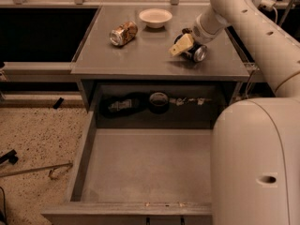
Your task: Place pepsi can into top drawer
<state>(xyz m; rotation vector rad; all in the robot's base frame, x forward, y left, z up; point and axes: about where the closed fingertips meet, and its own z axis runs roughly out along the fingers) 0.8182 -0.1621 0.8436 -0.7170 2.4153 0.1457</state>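
Note:
The pepsi can (197, 53) lies on its side on the grey countertop (140, 57), at the right, with its silver end facing the front right. My gripper (186, 47), with its pale yellow tip, is down at the can's left side and touches or straddles it. The top drawer (150, 168) is pulled out wide open below the countertop. Its flat grey floor is bare.
A tan patterned can (123, 33) lies on its side at the countertop's left. A white bowl (155, 17) stands at the back. Dark items (158, 100) sit in the recess behind the drawer. My arm's large white body (255, 163) covers the drawer's right side.

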